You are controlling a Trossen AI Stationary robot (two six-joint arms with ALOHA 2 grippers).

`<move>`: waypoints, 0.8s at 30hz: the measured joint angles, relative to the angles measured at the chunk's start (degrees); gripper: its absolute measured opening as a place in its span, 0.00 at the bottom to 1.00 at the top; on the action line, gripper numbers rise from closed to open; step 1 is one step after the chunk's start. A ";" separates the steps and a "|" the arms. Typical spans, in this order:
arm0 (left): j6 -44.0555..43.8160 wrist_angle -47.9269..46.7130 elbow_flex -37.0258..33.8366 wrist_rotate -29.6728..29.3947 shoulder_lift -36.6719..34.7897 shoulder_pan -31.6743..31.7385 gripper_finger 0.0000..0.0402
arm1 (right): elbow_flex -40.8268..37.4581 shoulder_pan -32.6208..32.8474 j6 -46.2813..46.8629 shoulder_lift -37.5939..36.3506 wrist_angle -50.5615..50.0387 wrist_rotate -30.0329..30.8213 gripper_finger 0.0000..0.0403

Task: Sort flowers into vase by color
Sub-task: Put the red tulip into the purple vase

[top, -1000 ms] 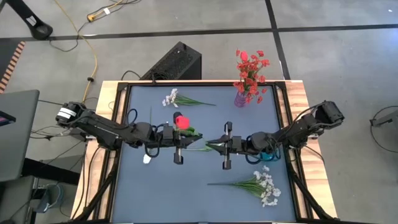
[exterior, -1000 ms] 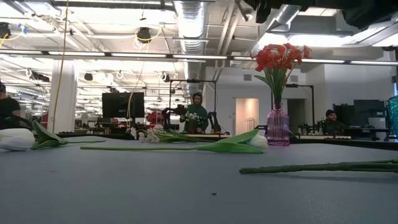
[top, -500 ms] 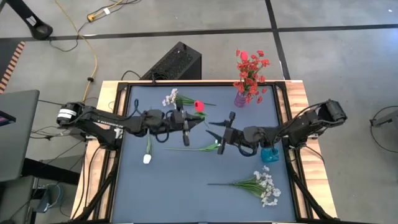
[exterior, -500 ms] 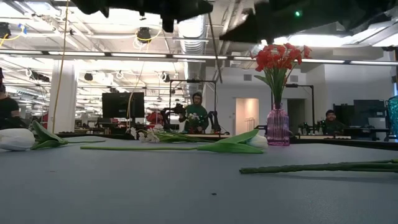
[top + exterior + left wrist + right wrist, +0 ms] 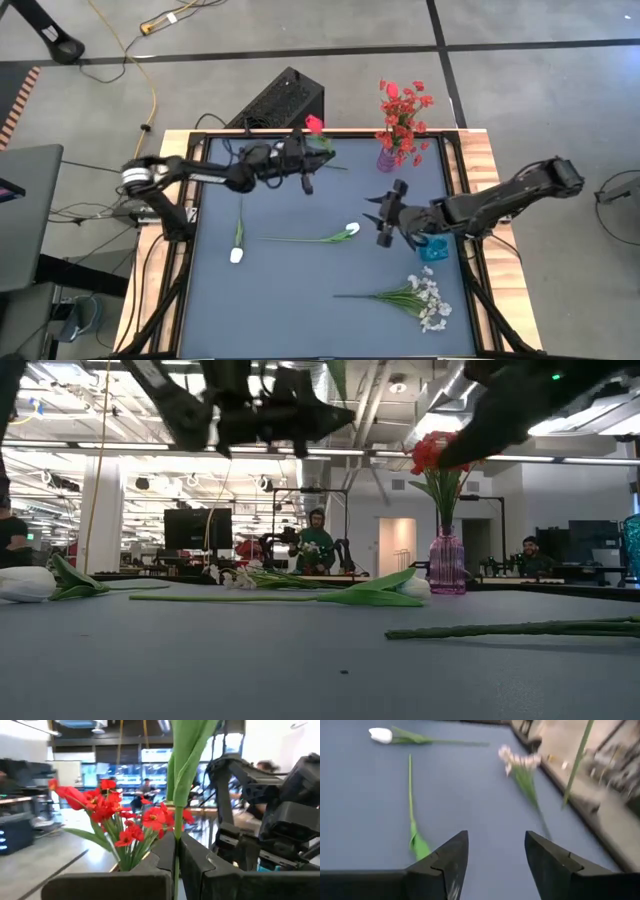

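Observation:
High over the table's far edge my left gripper (image 5: 303,160) is shut on a red tulip (image 5: 314,124), left of the purple vase (image 5: 386,158) that holds red flowers (image 5: 402,110). The vase and red flowers (image 5: 115,815) stand just ahead in the left wrist view. My right gripper (image 5: 385,218) hangs open above the table's right middle, beside the head of a white tulip (image 5: 350,229) that lies flat. Another white tulip (image 5: 236,255) lies at the left. One white spray (image 5: 425,298) lies near the front right, another (image 5: 520,762) at the far edge. My left gripper pinches the tulip's green stem (image 5: 176,854) between its two fingers, below a long leaf (image 5: 189,750). The fingers lie level, pointing toward the table's right, across the upright stem. The tulip is lifted clear, head up, its lower stem (image 5: 577,760) hanging free below.
A teal vase (image 5: 432,250) stands by the right edge, under my right arm. The white spray's long stem (image 5: 520,628) lies across the near right. A black box (image 5: 285,98) sits on the floor behind the table. People show in the room beyond.
My left gripper has carried the red tulip from over the table's middle toward the far edge and rightward, nearer the purple vase; the tulip now stands upright, high above the table. My right gripper has drawn back toward the right edge.

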 joint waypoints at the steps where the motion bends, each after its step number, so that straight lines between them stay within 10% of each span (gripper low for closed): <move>1: -1.00 1.38 1.33 2.24 2.04 0.63 0.00 | 0.00 0.59 2.98 -1.16 -2.55 -0.02 0.54; 10: 1.16 -5.62 21.38 13.90 16.30 2.14 0.00 | 0.00 6.45 15.72 -6.11 -11.58 0.02 0.53; 24: 8.12 -12.62 40.33 13.68 28.06 3.72 0.00 | 0.00 7.07 13.38 -4.42 -11.64 0.22 0.52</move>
